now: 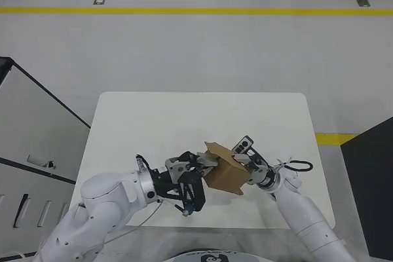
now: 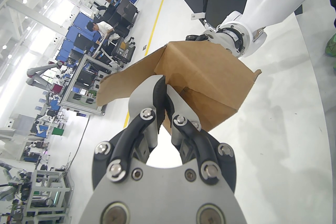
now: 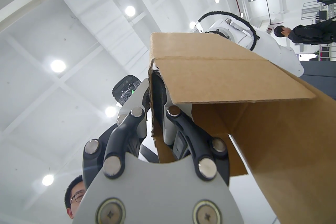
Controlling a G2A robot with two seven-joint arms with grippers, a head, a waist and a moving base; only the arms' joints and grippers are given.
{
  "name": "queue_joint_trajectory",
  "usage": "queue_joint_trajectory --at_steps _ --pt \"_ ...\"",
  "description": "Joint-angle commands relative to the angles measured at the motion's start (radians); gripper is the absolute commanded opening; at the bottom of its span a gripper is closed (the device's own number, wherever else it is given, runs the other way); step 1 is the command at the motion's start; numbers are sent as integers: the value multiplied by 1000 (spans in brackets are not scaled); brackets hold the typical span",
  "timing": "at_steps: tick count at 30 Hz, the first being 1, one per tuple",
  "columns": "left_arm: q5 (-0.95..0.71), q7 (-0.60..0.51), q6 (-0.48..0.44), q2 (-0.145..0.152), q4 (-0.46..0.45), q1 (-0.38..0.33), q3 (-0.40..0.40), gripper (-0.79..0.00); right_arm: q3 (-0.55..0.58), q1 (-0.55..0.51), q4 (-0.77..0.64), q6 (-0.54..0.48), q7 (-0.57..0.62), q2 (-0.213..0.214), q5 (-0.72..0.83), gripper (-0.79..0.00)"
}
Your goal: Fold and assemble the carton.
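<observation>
Firmly pinched carton (image 1: 226, 175), left gripper (image 2: 164, 89), right gripper (image 3: 155, 86)

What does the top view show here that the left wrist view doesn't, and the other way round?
Top view: the whole table, a grey cabinet beside it, and the carton near the table's middle. Left wrist view: close up, the left claw shut on a carton edge, an open flap beside it, and workbenches far behind. Both: the carton held between two arms, the right arm on its far side from the left claw.
</observation>
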Motion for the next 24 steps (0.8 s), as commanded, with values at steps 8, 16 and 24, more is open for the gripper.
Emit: queue_joint_trajectory --at_steps 8,16,24 --pt "24 10 -15 1 0 -5 20 -785 -3 -4 -8 0 -4 0 0 -785" --pt "-2 4 1 1 0 4 -3 -785 -4 -6 -9 -6 -6 0 -5 -785" --pt "14 19 -21 3 0 6 8 -785 -10 -11 -18 -12 -9 -2 -6 -785"
